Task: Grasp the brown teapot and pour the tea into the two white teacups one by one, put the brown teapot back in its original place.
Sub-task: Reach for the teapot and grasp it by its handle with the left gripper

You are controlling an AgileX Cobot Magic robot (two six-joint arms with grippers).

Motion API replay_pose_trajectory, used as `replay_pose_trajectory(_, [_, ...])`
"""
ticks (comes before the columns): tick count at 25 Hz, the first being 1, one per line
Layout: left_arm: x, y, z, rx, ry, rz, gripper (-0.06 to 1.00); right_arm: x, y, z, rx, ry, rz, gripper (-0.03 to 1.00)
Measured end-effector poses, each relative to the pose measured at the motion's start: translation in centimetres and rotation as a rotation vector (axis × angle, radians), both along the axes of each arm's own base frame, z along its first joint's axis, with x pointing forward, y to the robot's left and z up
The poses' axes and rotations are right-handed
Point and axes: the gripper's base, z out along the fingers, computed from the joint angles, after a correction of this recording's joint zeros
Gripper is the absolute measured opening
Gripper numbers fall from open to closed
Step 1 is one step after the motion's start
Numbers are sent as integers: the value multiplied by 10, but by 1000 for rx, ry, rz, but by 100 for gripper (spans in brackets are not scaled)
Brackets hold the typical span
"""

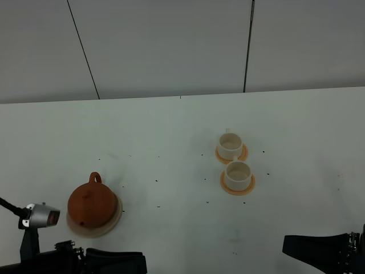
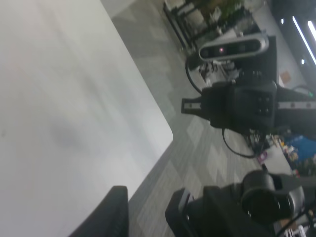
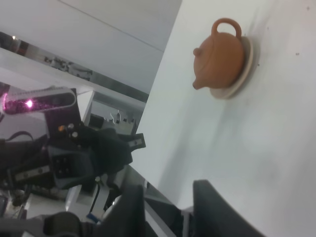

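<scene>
Brown teapot [image 1: 91, 204] sits upright on its round pale coaster [image 1: 116, 219], on the left of the white surface [image 1: 171, 125] and close to the near edge. Lid is on. The loop handle points toward the far side of the surface and the short spout toward the near edge. Nothing touches the teapot. Two white cups stand right of centre, well apart from the teapot, each on its own small orange saucer: far cup [image 1: 230, 145] on its saucer [image 1: 244, 154], near cup [image 1: 238, 174] on its saucer [image 1: 249, 185]. The saucers lie just beside each other; cannot tell whether they touch. Both cup interiors look pale. Small dark specks are scattered over the surface. Left arm [image 1: 108, 264] is low at the near edge, just beside the teapot on its near side, not in contact. Left jaws stand apart with only floor showing between them, holding nothing. Right arm [image 1: 319, 251] is low at the near right corner, well apart from the cups. Right jaws also stand apart and hold nothing; their wrist view looks across the surface at the teapot on its coaster.
</scene>
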Motion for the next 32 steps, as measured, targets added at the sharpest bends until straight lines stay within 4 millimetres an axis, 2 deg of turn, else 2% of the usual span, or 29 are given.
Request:
replay_pose_trajectory(4, [0, 0, 0, -1, -1, 3, 42, 21, -3, 14, -32, -31, -35, 24])
replay_pose_trajectory(9, [3, 0, 2, -1, -12, 3, 42, 58, -13, 36, -219, 8, -117, 24])
replay_pose_trajectory(16, [27, -1, 17, -17, -54, 14, 42, 79, -27, 68, -496, 125, -93, 24])
replay_pose_trajectory(20, [48, -2, 34, -14, -47, -17, 42, 75, -36, 70, -651, 241, -63, 24])
replay_pose_trajectory(24, [70, -2, 56, 63, -16, -106, 42, 62, -45, 71, -763, 324, -80, 24])
replay_pose_trajectory(32, [111, 9, 96, 378, 35, -71, 42, 15, -64, 103, -950, 340, -273, 24])
